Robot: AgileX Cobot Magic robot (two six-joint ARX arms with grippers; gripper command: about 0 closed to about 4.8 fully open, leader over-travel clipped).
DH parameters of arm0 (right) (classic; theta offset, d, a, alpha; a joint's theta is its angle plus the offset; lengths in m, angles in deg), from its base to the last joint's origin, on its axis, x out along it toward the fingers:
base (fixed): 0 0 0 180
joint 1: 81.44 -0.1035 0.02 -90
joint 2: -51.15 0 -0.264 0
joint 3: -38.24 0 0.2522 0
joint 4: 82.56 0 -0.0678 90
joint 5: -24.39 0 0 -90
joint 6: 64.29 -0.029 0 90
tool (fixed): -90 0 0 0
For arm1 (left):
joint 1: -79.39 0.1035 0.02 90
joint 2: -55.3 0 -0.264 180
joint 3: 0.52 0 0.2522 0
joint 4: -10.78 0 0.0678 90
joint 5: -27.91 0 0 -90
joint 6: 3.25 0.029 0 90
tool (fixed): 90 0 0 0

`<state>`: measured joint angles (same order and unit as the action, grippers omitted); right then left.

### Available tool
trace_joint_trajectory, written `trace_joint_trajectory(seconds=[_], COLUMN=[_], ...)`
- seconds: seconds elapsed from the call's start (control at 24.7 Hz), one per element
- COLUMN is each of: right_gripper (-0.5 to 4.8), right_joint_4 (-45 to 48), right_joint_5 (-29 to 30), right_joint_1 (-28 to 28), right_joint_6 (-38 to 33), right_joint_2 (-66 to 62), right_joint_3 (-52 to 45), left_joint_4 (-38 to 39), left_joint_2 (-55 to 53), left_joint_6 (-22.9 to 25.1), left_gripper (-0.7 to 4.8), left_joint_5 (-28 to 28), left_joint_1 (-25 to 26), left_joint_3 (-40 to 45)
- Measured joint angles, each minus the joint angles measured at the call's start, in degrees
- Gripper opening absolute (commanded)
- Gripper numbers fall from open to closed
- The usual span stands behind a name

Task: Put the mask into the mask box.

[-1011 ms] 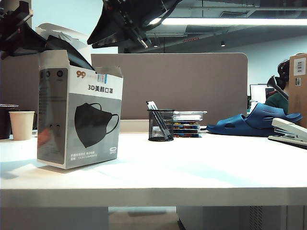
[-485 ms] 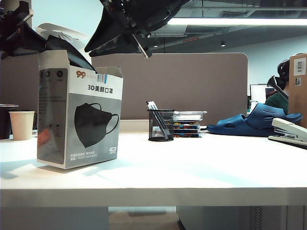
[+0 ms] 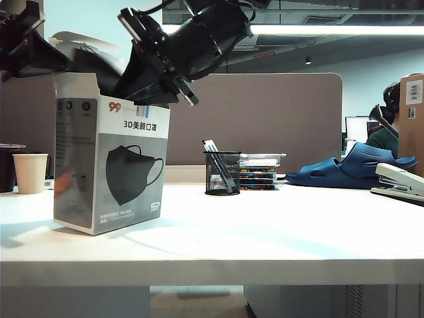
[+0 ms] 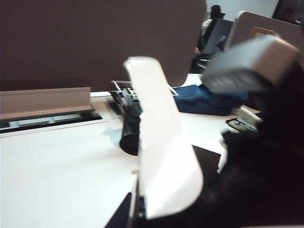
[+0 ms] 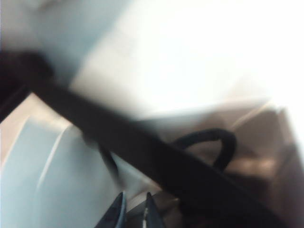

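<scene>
The mask box stands upright on the left of the white table, its top open. My left gripper is at the box's top left corner and is shut on a white top flap, holding it up; its fingertips sit at the flap's base. My right gripper reaches in from above, right of the opening. Its jaws are nearly together on the mask, a black fold whose lower edge dips into the box top. In the right wrist view the mask is a blurred dark band with an ear loop.
A paper cup stands left of the box. Behind the table's middle are a mesh pen holder and a low stack of boxes. Blue slippers, a stapler and a brown carton are at the right.
My right arm has come down and to the left, from above the box to its open top. The box has turned slightly. The left gripper has kept still.
</scene>
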<state>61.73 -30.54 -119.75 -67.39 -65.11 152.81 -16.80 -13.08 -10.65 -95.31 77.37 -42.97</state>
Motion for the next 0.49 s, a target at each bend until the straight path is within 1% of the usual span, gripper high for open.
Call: trace_joint_trajectory(seconds=[0.04,0.16,0.24,0.36,0.4,0.44,0.49], right_gripper=[0.52,0.53,0.53,0.51,0.45,0.28,0.19], right_joint_4=[2.03,3.10,3.32,4.61,4.59,4.96,5.53], right_joint_5=[-2.16,-5.75,-5.73,-3.89,-3.89,-3.89,-3.85], right_joint_1=[0.13,0.31,0.26,0.26,0.26,0.26,0.35], right_joint_6=[0.00,0.07,0.11,0.13,0.13,0.22,0.28], right_joint_2=[0.02,0.00,0.00,0.28,0.66,1.49,1.99], right_joint_3=[0.00,0.00,0.00,-0.04,-0.09,-0.09,-0.07], left_joint_4=[-0.07,-0.02,-0.02,-0.02,-0.02,-0.02,0.02], left_joint_2=[0.00,0.00,0.00,0.00,0.00,0.00,0.00], left_joint_6=[0.02,0.00,0.02,0.02,0.02,0.00,0.00], left_gripper=[-0.02,-0.02,-0.02,-0.01,0.47,1.47,2.06], left_joint_5=[-0.92,-1.27,-1.27,-1.25,-1.25,-1.25,-1.25], left_joint_1=[0.00,0.00,0.00,0.00,0.00,0.00,0.00], left_joint_3=[0.00,0.00,0.00,0.00,0.00,0.00,0.00])
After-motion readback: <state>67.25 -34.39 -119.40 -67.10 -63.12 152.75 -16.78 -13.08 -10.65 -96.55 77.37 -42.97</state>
